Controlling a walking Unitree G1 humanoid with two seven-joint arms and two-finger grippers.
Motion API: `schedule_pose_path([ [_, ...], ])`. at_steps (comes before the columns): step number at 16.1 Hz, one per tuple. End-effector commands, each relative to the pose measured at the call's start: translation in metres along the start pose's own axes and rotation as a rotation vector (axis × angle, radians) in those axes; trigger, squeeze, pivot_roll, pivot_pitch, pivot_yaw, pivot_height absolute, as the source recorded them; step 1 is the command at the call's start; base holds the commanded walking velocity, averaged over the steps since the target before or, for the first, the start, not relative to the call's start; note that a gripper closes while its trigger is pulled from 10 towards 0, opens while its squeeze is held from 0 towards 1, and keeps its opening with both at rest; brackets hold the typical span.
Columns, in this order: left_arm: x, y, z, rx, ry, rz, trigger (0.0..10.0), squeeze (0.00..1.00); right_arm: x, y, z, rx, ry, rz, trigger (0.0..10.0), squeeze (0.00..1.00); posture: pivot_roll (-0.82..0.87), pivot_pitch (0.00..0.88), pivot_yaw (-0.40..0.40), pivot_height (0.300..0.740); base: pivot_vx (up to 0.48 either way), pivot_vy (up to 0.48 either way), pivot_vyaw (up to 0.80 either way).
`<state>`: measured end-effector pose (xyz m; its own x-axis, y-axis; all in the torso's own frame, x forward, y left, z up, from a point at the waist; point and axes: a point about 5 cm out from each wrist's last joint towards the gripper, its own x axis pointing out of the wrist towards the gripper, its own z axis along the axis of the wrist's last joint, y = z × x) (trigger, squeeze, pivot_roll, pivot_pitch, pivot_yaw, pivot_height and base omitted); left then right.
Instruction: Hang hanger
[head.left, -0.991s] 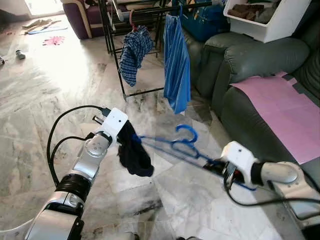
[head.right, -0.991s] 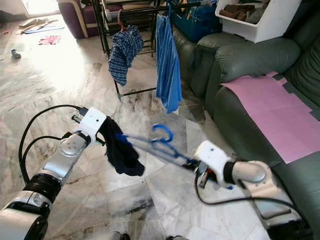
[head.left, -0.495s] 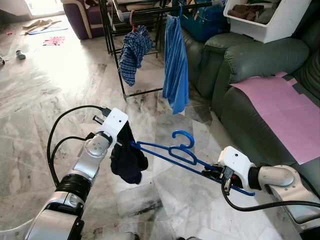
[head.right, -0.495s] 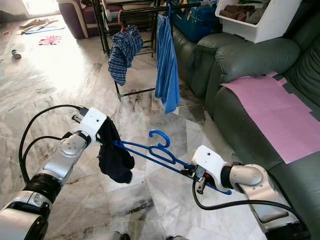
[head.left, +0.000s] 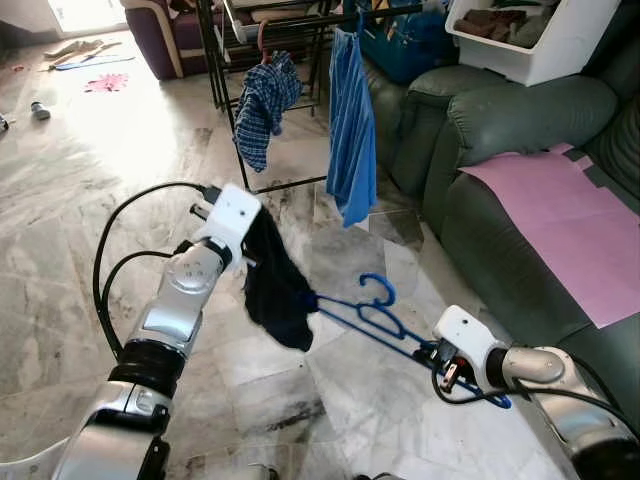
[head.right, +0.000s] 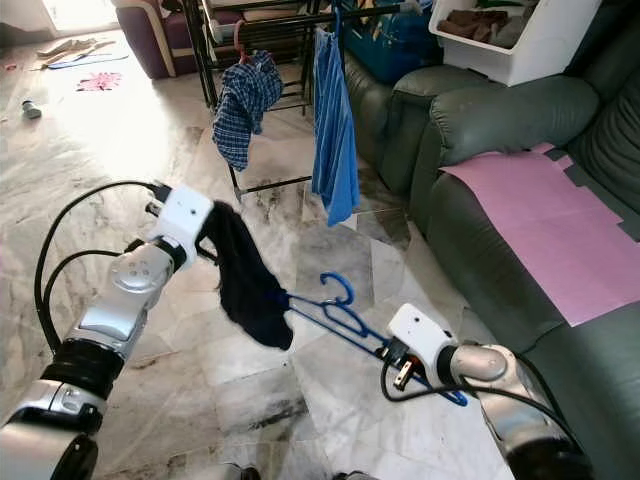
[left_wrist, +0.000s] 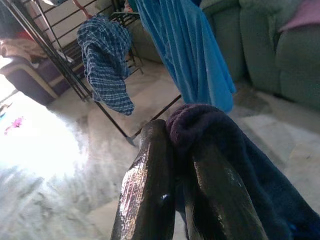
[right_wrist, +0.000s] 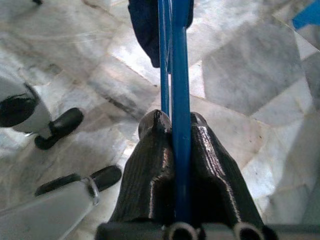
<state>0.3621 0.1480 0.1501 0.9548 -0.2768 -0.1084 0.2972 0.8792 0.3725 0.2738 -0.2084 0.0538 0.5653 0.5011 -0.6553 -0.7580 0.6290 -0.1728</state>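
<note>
My right gripper (right_wrist: 175, 122) is shut on the lower bar of a blue plastic hanger (head.left: 368, 311), held low over the marble floor with its hook (head.left: 378, 286) pointing up. The hanger's far arm reaches into a dark navy garment (head.left: 280, 295). That garment hangs from my left gripper (left_wrist: 175, 145), which is shut on its top edge at about chest height. A black drying rack (head.left: 225, 90) stands beyond, carrying a plaid shirt (head.left: 262, 105) and a long blue cloth (head.left: 352, 130).
A grey-green sofa (head.left: 520, 130) runs along the right, with a pink sheet (head.left: 570, 230) on its seat and a white bin (head.left: 540, 40) on its back. A purple chair (head.left: 165, 35) stands behind the rack. Open marble floor lies to the left.
My left gripper has lifted the dark garment and swung it right, so it now drapes over the hanger's far arm. The right gripper and hanger have dropped slightly lower.
</note>
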Motion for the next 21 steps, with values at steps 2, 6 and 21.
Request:
schedule_pose_path([
  [2,-0.004,0.001,0.009,-0.097,-0.020,-0.009,10.0,0.00,0.002,-0.009,-0.009,0.063,0.017,-0.080,10.0,0.00,0.01,0.085,-0.007,0.740,0.000,0.000,0.00],
  [6,-0.014,-0.035,0.043,-0.135,-0.228,-0.258,10.0,0.00,0.008,-0.033,-0.011,0.350,-0.079,-0.314,10.0,0.00,0.02,0.085,-0.009,0.740,0.000,0.000,0.00],
  [21,-0.051,-0.121,0.025,0.357,-0.421,-0.673,10.0,0.00,0.000,-0.086,0.079,1.246,-0.801,-0.409,10.0,0.00,-0.01,0.070,-0.016,0.740,0.000,0.000,0.00],
])
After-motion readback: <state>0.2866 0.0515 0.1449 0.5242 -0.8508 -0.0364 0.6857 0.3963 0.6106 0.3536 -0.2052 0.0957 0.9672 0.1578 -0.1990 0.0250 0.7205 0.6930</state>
